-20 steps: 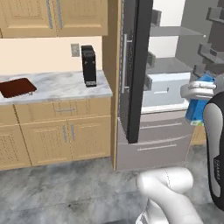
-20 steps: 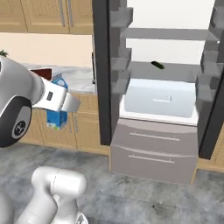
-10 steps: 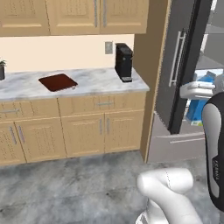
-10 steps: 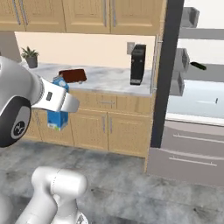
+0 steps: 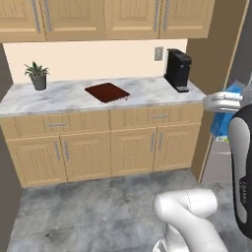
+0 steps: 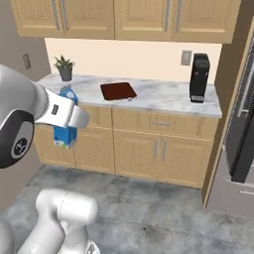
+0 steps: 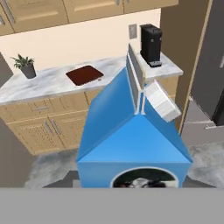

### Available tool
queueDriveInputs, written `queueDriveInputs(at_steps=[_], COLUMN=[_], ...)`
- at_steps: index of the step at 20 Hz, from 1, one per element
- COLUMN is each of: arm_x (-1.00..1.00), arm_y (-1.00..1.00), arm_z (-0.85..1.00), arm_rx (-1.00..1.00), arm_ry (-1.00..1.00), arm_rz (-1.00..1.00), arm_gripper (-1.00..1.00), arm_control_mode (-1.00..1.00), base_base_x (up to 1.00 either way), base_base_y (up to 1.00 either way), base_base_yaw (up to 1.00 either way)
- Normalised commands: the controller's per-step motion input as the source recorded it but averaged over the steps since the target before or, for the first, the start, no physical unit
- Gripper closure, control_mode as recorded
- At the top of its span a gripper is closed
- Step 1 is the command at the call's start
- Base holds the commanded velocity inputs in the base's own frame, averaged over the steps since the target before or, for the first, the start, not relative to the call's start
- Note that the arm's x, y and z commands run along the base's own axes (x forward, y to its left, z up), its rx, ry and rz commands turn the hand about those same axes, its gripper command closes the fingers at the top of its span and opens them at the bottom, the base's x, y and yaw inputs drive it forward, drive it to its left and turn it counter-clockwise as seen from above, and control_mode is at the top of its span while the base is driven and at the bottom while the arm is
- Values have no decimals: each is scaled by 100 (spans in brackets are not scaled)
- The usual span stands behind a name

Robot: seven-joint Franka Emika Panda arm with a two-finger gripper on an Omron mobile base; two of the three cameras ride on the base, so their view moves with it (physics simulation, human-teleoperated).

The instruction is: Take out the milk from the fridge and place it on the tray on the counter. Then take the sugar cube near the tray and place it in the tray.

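The milk is a blue gable-top carton held in the air, well clear of the counter. My gripper is shut on its upper part. In the right base view the milk hangs under the hand at the left, and in the hand view the milk stands close in front of the camera. The dark reddish-brown tray lies flat on the marble counter, far from the gripper. A tiny white sugar cube sits by the corner of the tray. The fridge stands at the right with its dark door open.
A black coffee machine stands at the counter's right end next to the fridge. A small potted plant sits at the left end. Wooden cabinets run above and below the counter. Grey floor lies in front.
The whole picture has shifted: the base has swung away from the fridge to face the counter. The milk stays in the shut gripper.
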Motion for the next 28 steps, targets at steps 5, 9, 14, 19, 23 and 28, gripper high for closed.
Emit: queueDriveInputs(at_steps=[5, 9, 14, 19, 23, 28], arm_x=[0, 0, 0, 0, 0, 0], arm_y=[0, 0, 0, 0, 0, 0], arm_z=[0, 0, 0, 0, 0, 0], arm_rx=[0, 0, 0, 0, 0, 0], arm_ry=[0, 0, 0, 0, 0, 0], arm_rz=[0, 0, 0, 0, 0, 0], arm_gripper=[100, 100, 100, 100, 100, 100], arm_control_mode=[100, 100, 100, 100, 100, 100], base_base_x=[95, 100, 94, 76, 61, 64], base_base_y=[34, 14, 62, 88, 32, 3], base_base_yaw=[0, 0, -2, -8, -1, 0])
